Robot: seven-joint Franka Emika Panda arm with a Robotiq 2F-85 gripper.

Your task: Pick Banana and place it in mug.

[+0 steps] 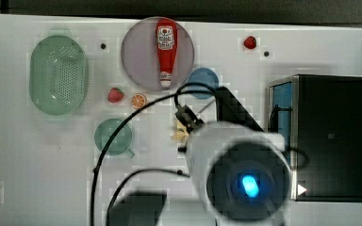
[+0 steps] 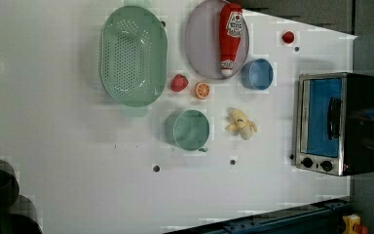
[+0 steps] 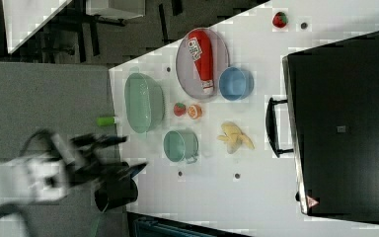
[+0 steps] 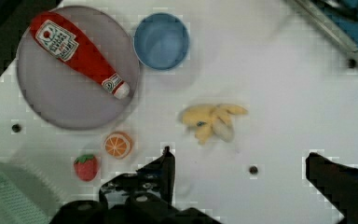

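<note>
A: On the table (image 1: pixel 37 155) from the top view, what crowds the banana (image 1: pixel 179 133)?
B: The arm's wrist covers most of it. The mug (image 1: pixel 113 136) sits well to the top view's left, apart.

A: Left view?
B: Banana lies bare between mug and oven (image 2: pixel 332 124), below the blue cup (image 2: pixel 257 74). Strawberry (image 2: pixel 178 82) and orange slice (image 2: pixel 202 90) sit above the mug, beside the colander (image 2: pixel 133 54).

A: Right view?
B: Ketchup (image 3: pixel 202 59) lies on the plate (image 3: pixel 185 74); nothing touches the banana.

A: Wrist view?
B: Gripper (image 4: pixel 242 168) fingers spread wide, empty, high above the table, far from the banana.
</note>
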